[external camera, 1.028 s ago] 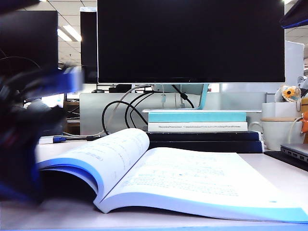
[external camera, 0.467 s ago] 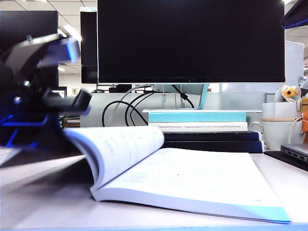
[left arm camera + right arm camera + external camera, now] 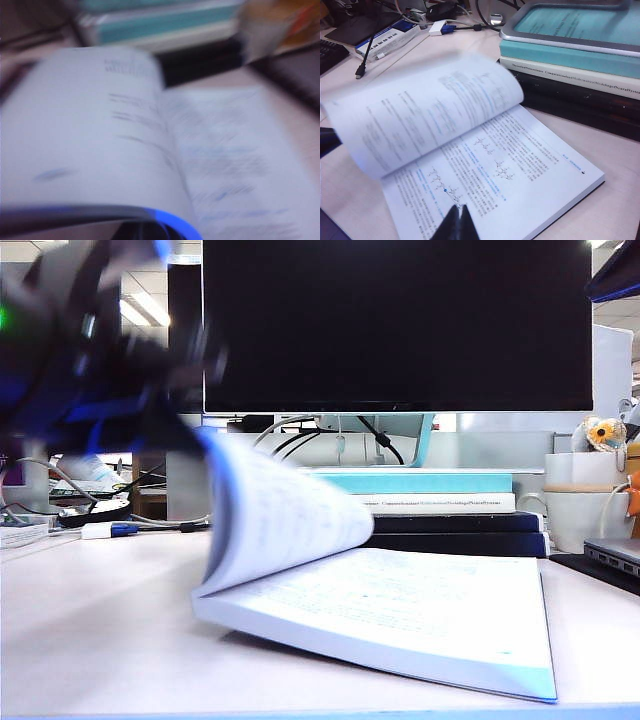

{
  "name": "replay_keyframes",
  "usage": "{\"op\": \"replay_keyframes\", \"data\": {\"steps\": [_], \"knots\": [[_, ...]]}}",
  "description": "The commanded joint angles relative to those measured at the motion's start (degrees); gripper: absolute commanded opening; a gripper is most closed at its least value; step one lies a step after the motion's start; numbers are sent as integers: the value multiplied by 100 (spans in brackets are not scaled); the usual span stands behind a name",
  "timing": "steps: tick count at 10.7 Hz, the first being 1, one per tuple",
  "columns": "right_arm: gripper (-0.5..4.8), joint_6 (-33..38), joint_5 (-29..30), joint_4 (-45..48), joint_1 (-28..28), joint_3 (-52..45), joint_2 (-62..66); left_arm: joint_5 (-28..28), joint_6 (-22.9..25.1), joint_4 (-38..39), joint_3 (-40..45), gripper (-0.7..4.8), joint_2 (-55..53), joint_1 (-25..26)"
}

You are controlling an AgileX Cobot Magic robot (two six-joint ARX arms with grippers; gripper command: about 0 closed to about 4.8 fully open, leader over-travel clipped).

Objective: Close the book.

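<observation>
While the book (image 3: 400, 610) lies open on the desk (image 3: 100, 640) in front of the monitor (image 3: 400, 325), its left-hand leaves stand lifted and curled over the flat right-hand pages. The left end effector (image 3: 120, 370) sits high at the left of the exterior view, a dark blur against the top edge of those raised pages; its fingers are shut. The left wrist view gives mostly smeared pages. The right end effector (image 3: 455, 225) hangs high over the near corner of the open spread, fingers pressed together with nothing between them. Behind the book, a teal-and-white book (image 3: 410, 490) tops two dark books (image 3: 450, 532), with a mug (image 3: 580, 515) to the right.
</observation>
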State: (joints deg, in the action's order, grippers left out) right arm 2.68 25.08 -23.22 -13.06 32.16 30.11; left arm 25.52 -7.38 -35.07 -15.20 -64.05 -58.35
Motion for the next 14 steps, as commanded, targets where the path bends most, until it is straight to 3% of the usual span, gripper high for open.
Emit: {"op": "replay_keyframes", "data": {"steps": [1, 2, 3, 4, 5, 6, 7, 9, 10, 11, 12, 13, 14], "knots": [[-1, -13, -11, 118, -2, 15, -7, -1910, 592, -793, -24, -6, -55, 7], [-1, -11, -9, 116, -2, 15, -7, -2013, 581, -774, -22, -6, -103, 7], [-1, 35, 9, -101, -2, 15, -7, -988, 1462, 61, -345, -6, 343, 11], [-1, 35, 11, -144, -2, 15, -7, -953, 1670, 1320, -822, -6, 695, 68], [-1, 33, 9, -136, 0, 15, -7, -2006, 1779, 3021, -1626, -6, 1178, 345], [-1, 33, 11, -133, -2, 15, -7, -2194, 1790, 3670, -2004, -6, 1338, 514], [-1, 33, 11, -133, -2, 15, -7, -2575, 1794, 5158, -2988, -6, 1475, 905], [-1, 33, -227, 66, 7, 17, -72, -2861, 1954, 6736, -4146, -6, 1545, 1534], [-1, 33, -269, 199, 9, 17, -153, -2927, 1985, 6758, -4266, -6, 1628, 1725], [-1, 35, -389, 387, 15, 17, -337, -3652, 1980, 6717, -4345, -6, 1814, 2236], [-1, 72, -1025, 564, 15, 17, -894, -4870, 1871, 6900, -4343, -6, 2094, 4065], [-1, 72, -1340, 616, 15, 17, -1084, -5366, 1869, 6999, -4334, -6, 2094, 4750], [-1, 70, -2715, 968, 13, -127, -2098, -5263, 1561, 6572, -3508, -6, 2977, 6260]]}}
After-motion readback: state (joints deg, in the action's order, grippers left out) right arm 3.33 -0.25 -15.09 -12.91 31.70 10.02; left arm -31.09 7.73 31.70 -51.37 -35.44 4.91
